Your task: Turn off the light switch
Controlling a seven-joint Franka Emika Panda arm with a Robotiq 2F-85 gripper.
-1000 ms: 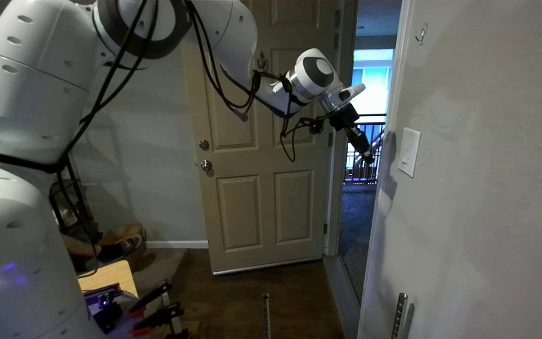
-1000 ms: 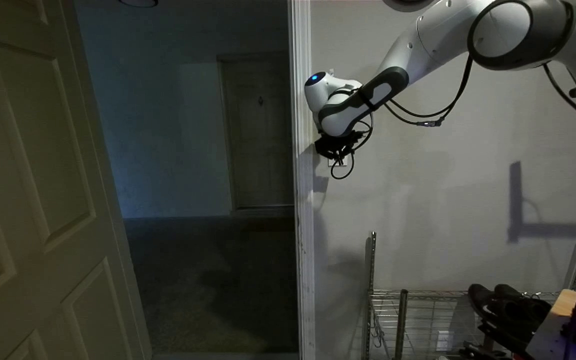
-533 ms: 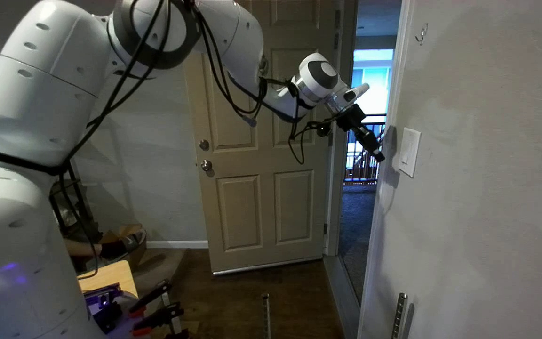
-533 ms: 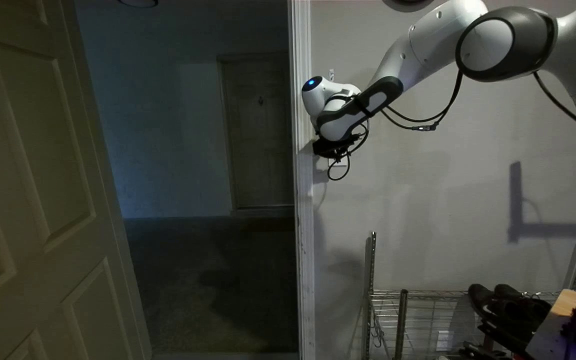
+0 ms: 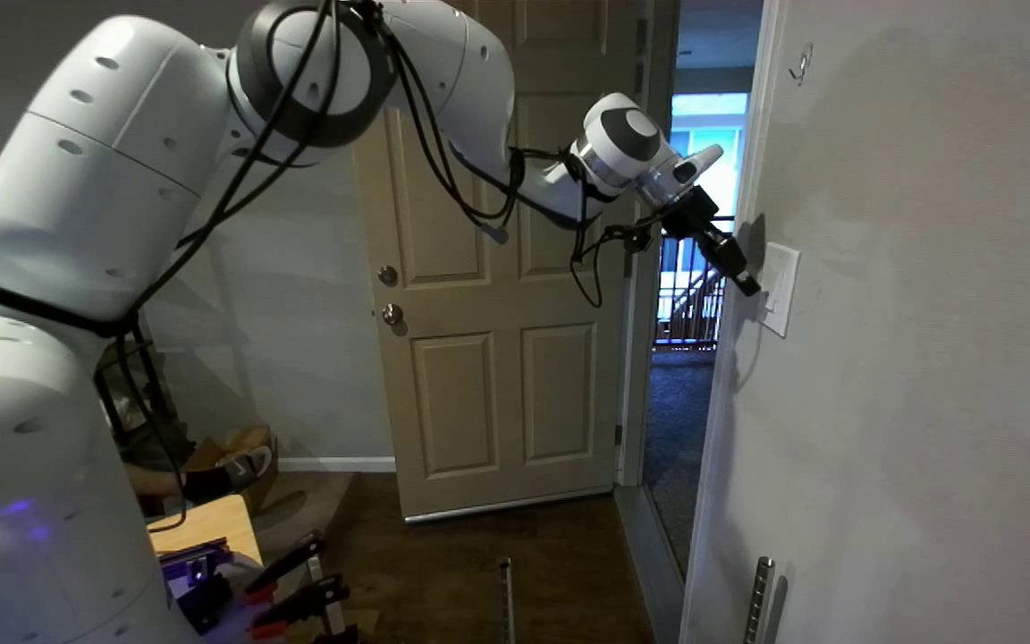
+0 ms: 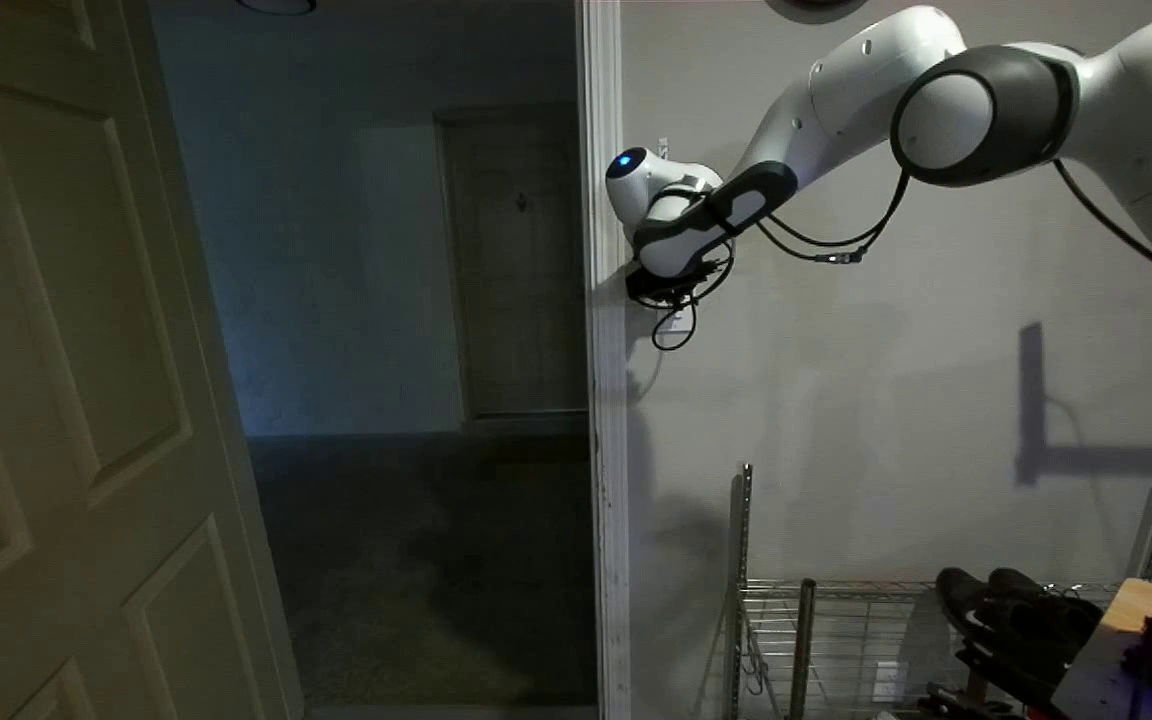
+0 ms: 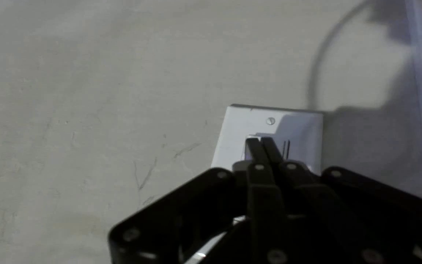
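White on off-white: the light switch [image 5: 781,284], an upright wall plate, set on the wall [image 5: 935,358] just right of the door casing [image 6: 608,400] in both exterior views. Wrist view has it close, one slotted screw [image 7: 270,121] bared near its edge; face partly shaded, a good part hidden behind the end effector [image 7: 261,141].

End effector closed: two black fingers [image 7: 254,150] laid side by side, tips meeting in front of the switch as the wrist camera sees it. In an exterior view they slant downward, tips just beside the near edge of the switch; contact or slight gap, cannot tell. Two thin dark lines [image 7: 286,148] on the plate next to the tips, nature unclear. Which way the switch is set, cannot tell.

Arm [image 6: 841,105] white with dark grey joints, stretched out toward the wall in both exterior views; blue light [image 6: 625,160] lit near its far end.

Surroundings: beige panelled door [image 5: 497,309] standing open, silver deadbolt [image 5: 387,275] above a silver knob [image 5: 392,314]. Dark railing [image 5: 687,335] beyond, seen past the casing. Small metal hook [image 5: 803,64] on the wall, higher than the switch. Low down, red-and-black clamps [image 5: 305,601] near the arm. Against the wall, a metal wire rack [image 6: 836,592], black shoes [image 6: 1036,615] toward one end of it
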